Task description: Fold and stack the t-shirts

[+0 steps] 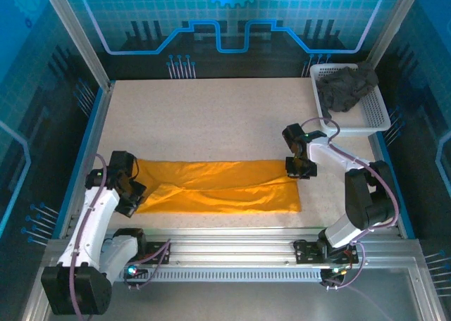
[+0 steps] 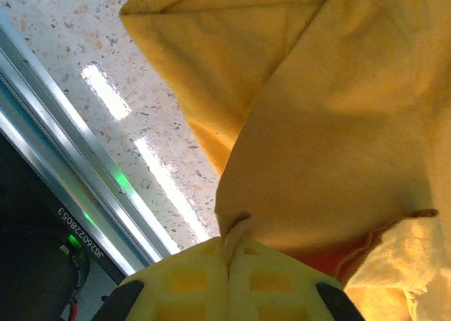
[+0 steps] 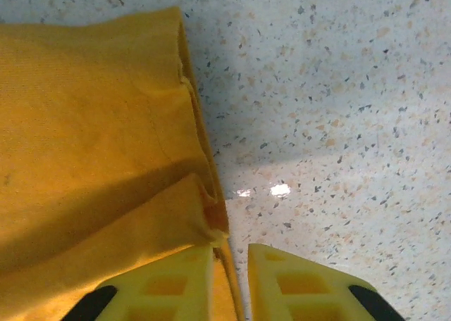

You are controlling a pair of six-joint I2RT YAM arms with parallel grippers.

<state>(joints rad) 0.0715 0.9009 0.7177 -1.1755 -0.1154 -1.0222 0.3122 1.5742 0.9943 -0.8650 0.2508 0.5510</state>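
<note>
**Item:** orange-yellow t-shirt (image 1: 218, 187), folded lengthwise into a long band. It lies flat along the near edge of the tabletop (image 1: 211, 117) and runs from the left side to right of centre.

**Second item:** charcoal t-shirt (image 1: 345, 87), crumpled in the white mesh basket (image 1: 377, 120) at the far right corner, untouched.

**Tools:**
- The left gripper (image 1: 130, 187) is clamped on the band's left end. The left wrist view shows cloth bunched between the closed fingers.
- The right gripper (image 1: 301, 167) sits at the band's far right corner with its jaws slightly apart. In the right wrist view the hem lies along one finger's inner face, and speckled tabletop shows through the gap.

**Step in hand (judged):** setting down the lengthwise fold, with the crosswise fold to come.

**Handling notes:**
- Free the right end cleanly so the layered hem does not drag or peel open.
- Keep the left end low and taut enough to avoid ridges.
- Square the corners before folding across.

**Surface:** pale speckled stone-look top, glossy, with lamp glare. An aluminium rail (image 1: 232, 254) runs along the near edge.

**Room:** an enclosure of blue printed panels (image 1: 232, 11) in metal framing.
</note>
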